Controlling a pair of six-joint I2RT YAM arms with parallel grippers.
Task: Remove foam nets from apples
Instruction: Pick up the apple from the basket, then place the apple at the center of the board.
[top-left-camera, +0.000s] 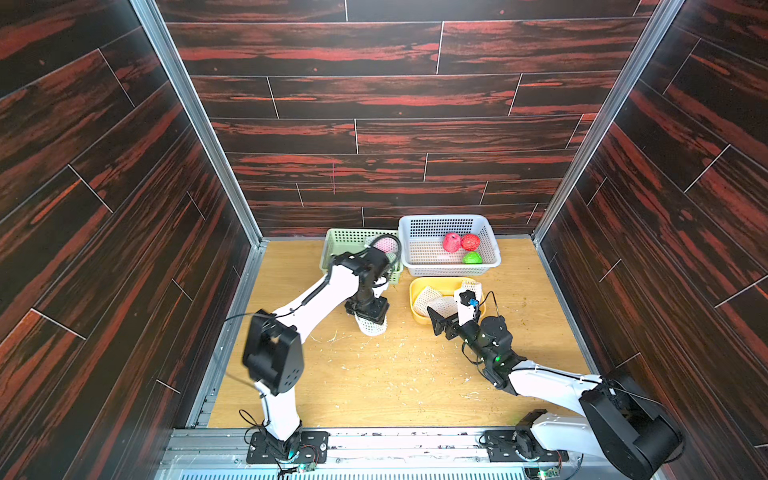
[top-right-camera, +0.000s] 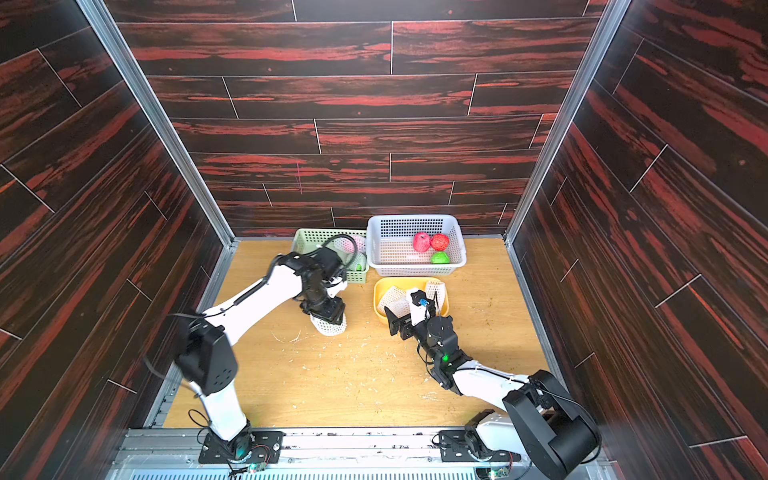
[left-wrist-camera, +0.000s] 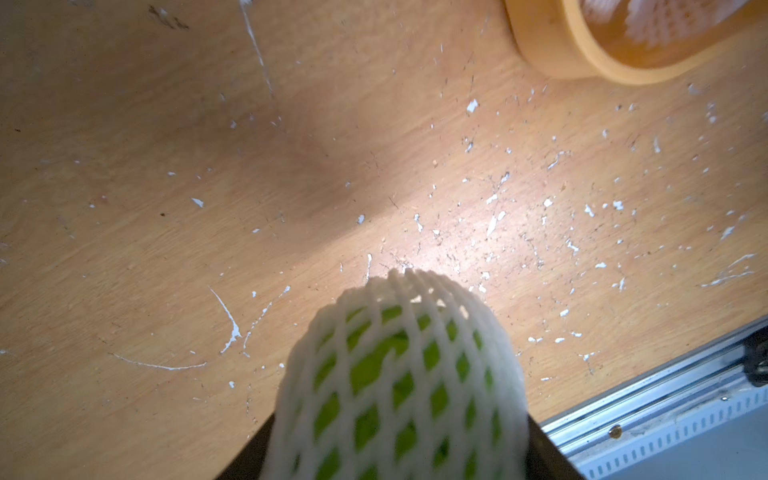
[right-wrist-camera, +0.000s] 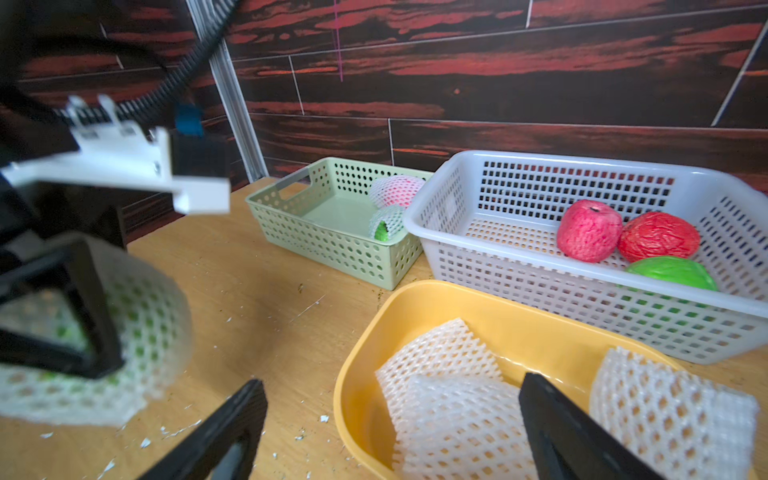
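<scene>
- Three bare apples: a pinkish-red apple (right-wrist-camera: 589, 236), a deeper red apple (right-wrist-camera: 658, 237) and a green apple (right-wrist-camera: 671, 272).
- Three apples in nets: a netted green apple (left-wrist-camera: 399, 374), a netted pink apple (right-wrist-camera: 397, 191) and a partly netted green apple (right-wrist-camera: 384, 226).
- Three empty foam nets: a rear net (right-wrist-camera: 436, 353), a front net (right-wrist-camera: 457, 419) and a side net (right-wrist-camera: 673, 411).
- Three containers (two perforated, one plain): a white basket (right-wrist-camera: 457, 257), a green basket (right-wrist-camera: 332, 245) and a yellow tub (right-wrist-camera: 357, 386).
- Two tools of mine: left tool (top-left-camera: 369, 316) and right tool (right-wrist-camera: 390, 382).
- One surface (top-left-camera: 395, 374), littered with white flecks beyond counting.
</scene>
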